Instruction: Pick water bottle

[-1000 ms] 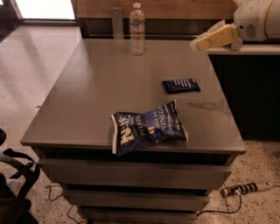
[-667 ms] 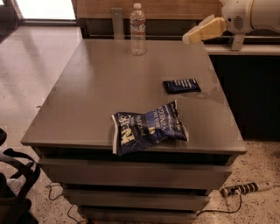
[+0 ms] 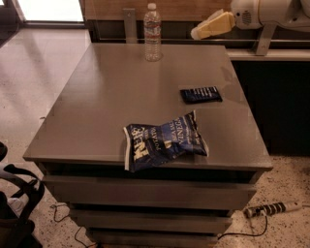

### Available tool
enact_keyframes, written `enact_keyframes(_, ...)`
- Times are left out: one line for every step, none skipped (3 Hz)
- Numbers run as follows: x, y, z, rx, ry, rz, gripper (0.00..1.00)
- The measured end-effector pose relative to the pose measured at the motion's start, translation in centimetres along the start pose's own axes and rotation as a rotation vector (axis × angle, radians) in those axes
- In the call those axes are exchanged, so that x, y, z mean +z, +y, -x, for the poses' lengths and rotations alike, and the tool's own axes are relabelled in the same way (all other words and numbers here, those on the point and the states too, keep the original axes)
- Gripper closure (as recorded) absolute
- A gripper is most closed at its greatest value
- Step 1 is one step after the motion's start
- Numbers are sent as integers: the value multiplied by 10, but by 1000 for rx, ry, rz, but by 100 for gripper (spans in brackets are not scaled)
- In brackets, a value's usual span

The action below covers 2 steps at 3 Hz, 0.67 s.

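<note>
While the gripper, opening unclear, hovers nearby, the ribbed water bottle stands upright.

Grey table, drawer fronts stacking under its near edge, standing on pale speckled floor. Bright window glowing beyond the far left corner. Wood-panelled wall running behind the far edge. Dark cabinet sitting off the right edge. White power strip lying on the floor below the near right corner. Gripper hanging above the far right corner.

table: water bottle back | chip bag front | packet right | gripper past back-right
</note>
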<state>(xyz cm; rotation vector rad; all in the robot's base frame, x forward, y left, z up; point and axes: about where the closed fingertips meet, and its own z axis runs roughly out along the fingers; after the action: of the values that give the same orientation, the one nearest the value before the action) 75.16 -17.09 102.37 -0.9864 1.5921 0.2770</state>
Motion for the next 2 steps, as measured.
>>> enact_keyframes(20,-3,3,23,-12,-38,0)
enact_keyframes(49,-6,1,65,-43,-98,0)
